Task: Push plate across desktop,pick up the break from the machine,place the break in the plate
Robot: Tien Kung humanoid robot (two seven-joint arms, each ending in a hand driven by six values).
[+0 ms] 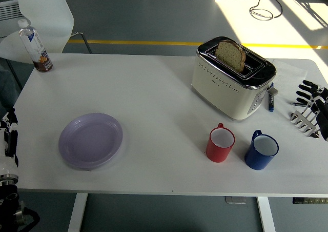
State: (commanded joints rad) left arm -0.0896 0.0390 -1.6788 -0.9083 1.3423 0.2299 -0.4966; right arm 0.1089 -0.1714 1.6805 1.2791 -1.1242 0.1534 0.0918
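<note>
- The left hand (pixel 8 137), black with white segments, sits at the far left edge of the white table (pixel 159 98), just off its side; only a sliver shows, so I cannot tell how it is set.
- A clear plastic bottle (pixel 35 45) with a white cap and a brown liquid at its base stands upright at the far left corner, beside a white moulded chair (pixel 41 16) behind the table.
- The round, shallow lilac plastic plate (pixel 90 140) lies flat near the front left, smooth and glossy, with a raised rim.
- The cream toaster with a polished chrome top (pixel 233 77) stands at the far right, set at an angle, rows of small dots along its side. The slice of brown bread (pixel 230 56) stands upright in its slot, crusted and rough in grain.
- A red enamel mug (pixel 220 144) and a blue enamel mug (pixel 261 151), both white inside, stand side by side near the front right, apart from the toaster.
- A blue pen (pixel 270 101) lies just beside the toaster's right end.
- The right hand (pixel 311 108) rests at the right edge, black fingers spread and relaxed, holding nothing.
</note>
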